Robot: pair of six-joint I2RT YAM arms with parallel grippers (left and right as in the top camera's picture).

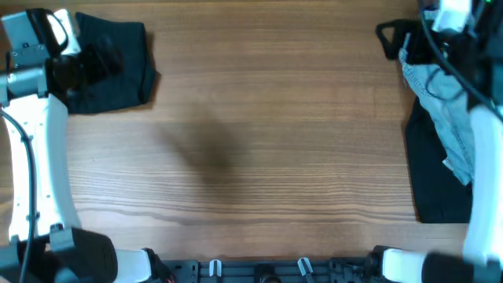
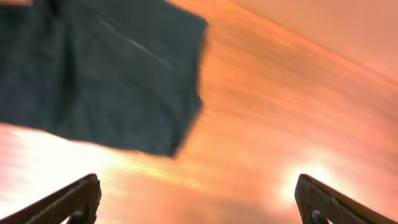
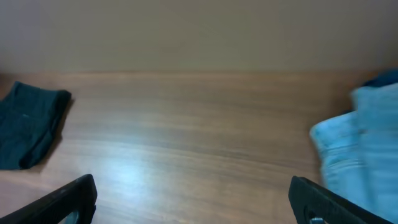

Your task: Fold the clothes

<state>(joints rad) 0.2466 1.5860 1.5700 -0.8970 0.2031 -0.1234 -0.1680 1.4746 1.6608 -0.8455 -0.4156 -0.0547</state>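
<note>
Our folded shorts (image 1: 118,71) sit, 1 small black bundle, at the table's (image 1: 259,141) far left corner. Our left gripper (image 2: 198,186) hangs above that corner, jaws wide and empty. If it leaves low, a finger could snag the bundle and spoil the fold. Our right gripper (image 3: 193,190), equally wide and empty, is near jeans (image 1: 440,102) at the table's right edge. The table is bare, glary wood, with a plain wall beyond it.

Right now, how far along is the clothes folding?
Done: the black shorts lie as a folded bundle below the left gripper. In hand: nothing; it and the right gripper are open and empty. Left: maybe the jeans, heaped unfolded at right, if they count.
</note>
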